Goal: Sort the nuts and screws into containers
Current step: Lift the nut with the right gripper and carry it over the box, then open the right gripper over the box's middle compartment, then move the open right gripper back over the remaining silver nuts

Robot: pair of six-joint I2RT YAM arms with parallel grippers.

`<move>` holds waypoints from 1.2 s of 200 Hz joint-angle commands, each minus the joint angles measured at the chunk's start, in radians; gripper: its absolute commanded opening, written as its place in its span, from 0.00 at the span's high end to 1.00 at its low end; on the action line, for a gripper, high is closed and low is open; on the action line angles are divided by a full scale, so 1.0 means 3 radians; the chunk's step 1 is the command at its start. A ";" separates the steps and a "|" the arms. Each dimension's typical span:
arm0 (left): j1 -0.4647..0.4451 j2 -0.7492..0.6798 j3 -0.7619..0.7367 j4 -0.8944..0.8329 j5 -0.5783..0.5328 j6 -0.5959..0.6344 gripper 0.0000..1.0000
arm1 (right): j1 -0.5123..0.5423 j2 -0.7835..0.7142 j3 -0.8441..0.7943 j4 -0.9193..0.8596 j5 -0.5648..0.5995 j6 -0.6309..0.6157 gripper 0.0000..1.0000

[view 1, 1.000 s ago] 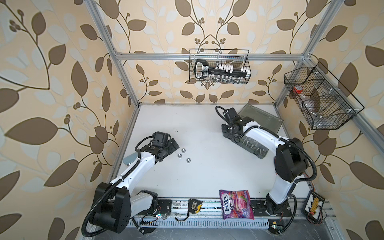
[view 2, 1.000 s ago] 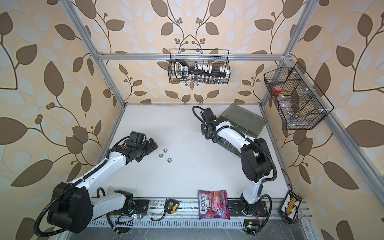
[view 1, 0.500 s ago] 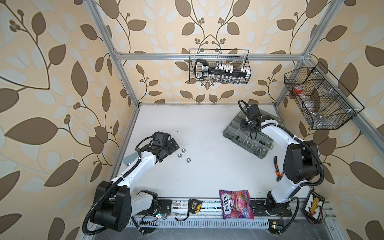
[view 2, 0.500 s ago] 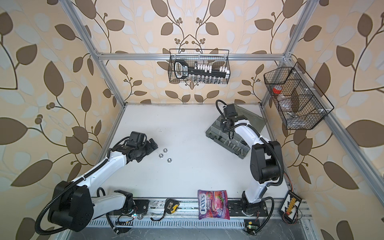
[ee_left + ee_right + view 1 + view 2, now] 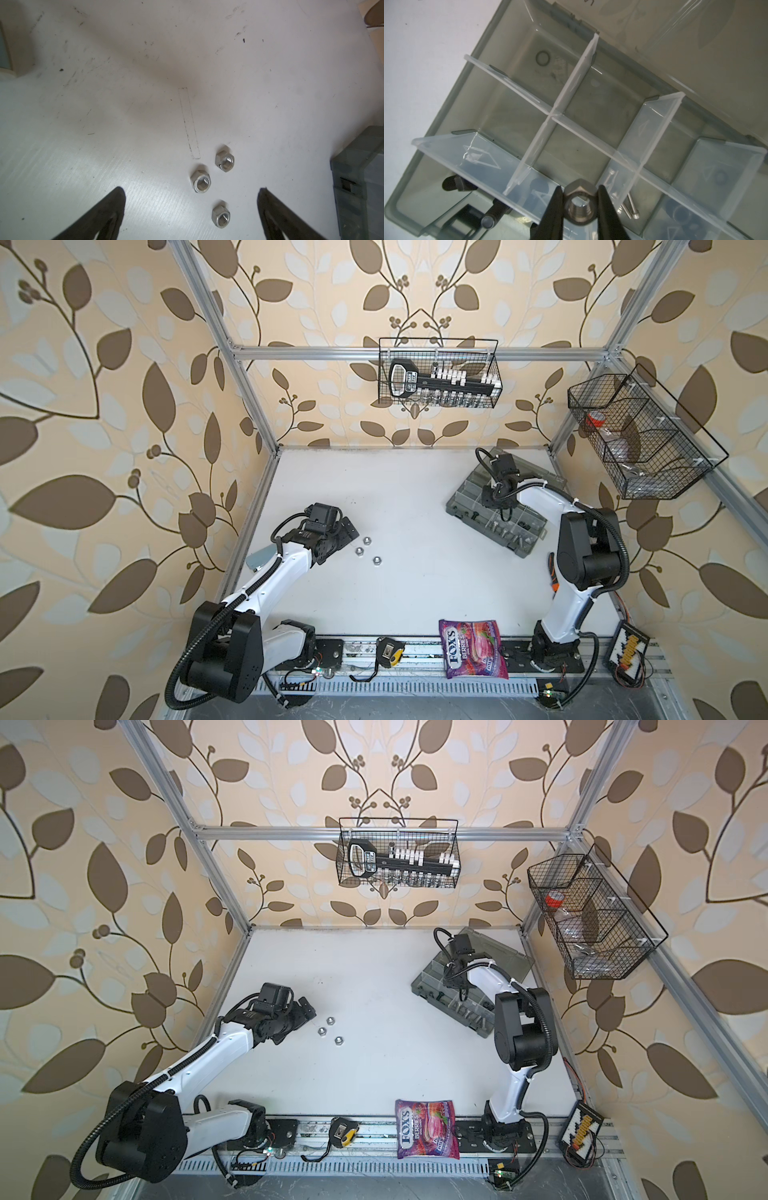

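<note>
My right hand [image 5: 579, 188] clenches a silver nut [image 5: 579, 205] above the organizer box [image 5: 457, 508] — worktop's [image 5: 415, 580] far right corner. My left hand [image 5: 191, 190] gapes wide — three loose nuts [image 5: 200, 184] lie before it, left of the worktop's middle.

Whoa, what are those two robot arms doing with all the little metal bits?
They're sorting nuts and screws into a grey plastic box with little compartments. The right gripper is pinching one silver nut and holding it over the open box, where some screws lie. The left gripper is wide open, low over the white table, with three more silver nuts lying loose just in front of it.
</note>
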 commanded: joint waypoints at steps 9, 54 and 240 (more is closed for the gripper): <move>-0.0036 -0.0022 0.0124 -0.0045 -0.0010 0.0037 0.01 | -0.0002 0.0099 0.0146 0.0024 -0.0008 -0.0063 0.84; -0.0035 -0.0047 0.0123 -0.0050 -0.0022 0.0037 0.01 | -0.0002 0.0042 0.0151 0.0009 0.0032 -0.0068 0.58; -0.0035 -0.0016 0.0068 -0.0035 0.0022 0.0026 0.01 | 0.1472 -0.0369 0.0156 -0.0012 -0.0025 0.0198 0.49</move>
